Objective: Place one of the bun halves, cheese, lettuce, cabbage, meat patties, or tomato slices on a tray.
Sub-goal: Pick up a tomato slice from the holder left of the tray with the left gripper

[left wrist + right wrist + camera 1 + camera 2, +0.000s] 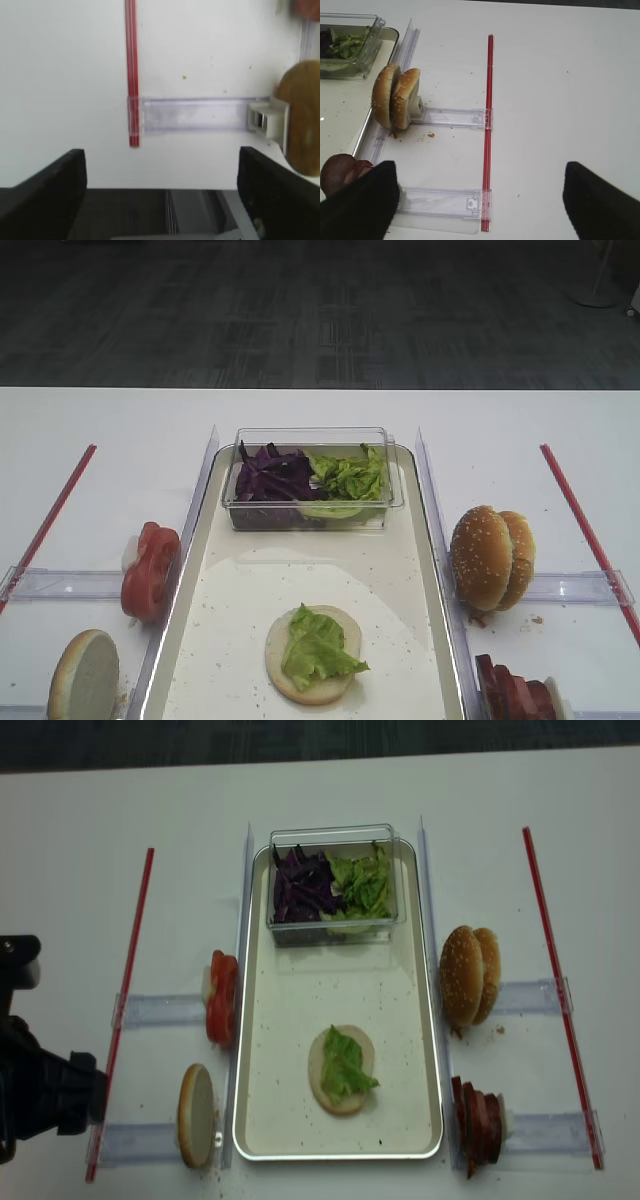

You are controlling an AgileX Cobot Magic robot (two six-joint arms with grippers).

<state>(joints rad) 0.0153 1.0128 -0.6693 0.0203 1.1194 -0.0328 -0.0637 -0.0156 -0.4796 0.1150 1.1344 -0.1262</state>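
Wide white worktop (pixel 500 420), and plenty of room on it to drop food short of the tray (pixel 250 620), which sits mid-worktop with a raised rim likely to catch a low-carried piece.

Clear box (pixel 300 515) at the tray's far end, with cabbage (pixel 270 478) and spare lettuce inside: easy to knock or drag with a careless reach.

Paired bun halves (pixel 490 555) on edge just right of the tray, and a single one (pixel 85 675) on edge to its left: likely to tip or roll under a one-sided pinch.

Tomato slices (pixel 150 570) upright just left of the tray, probably slick and packed close, so liable to come up two at once or to slip.

Patties (pixel 515 690) stacked on edge at the near right: same risk of a double pick.

Base bun (pixel 300 690) flat on the tray, under a loose lettuce (pixel 315 645) leaf: easily shoved askew by a hard landing.

Left fingers (pixel 45 185): spread wide over bare worktop, holding and touching nothing.

Right fingers (pixel 360 200): likewise well apart and empty, above the worktop beside the patties.
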